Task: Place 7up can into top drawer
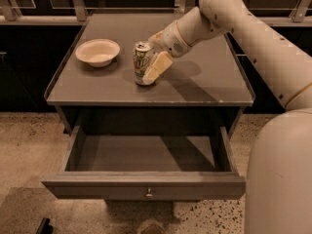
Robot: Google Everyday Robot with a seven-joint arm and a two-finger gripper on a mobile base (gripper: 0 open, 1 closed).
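The 7up can (141, 61) stands upright on the grey cabinet top (204, 82), near its front middle. My gripper (152, 71) has come in from the right and is at the can's right side, touching or nearly touching it, with the cream arm stretching back to the upper right. The top drawer (146, 184) is pulled wide open below the cabinet top. Its inside is bare and its small round knob (149, 194) sits at the centre of the front panel.
A shallow cream bowl (97, 51) sits on the cabinet top left of the can. The top has a raised rim on its sides. My arm's large white body (278, 179) fills the right side. Speckled floor lies in front.
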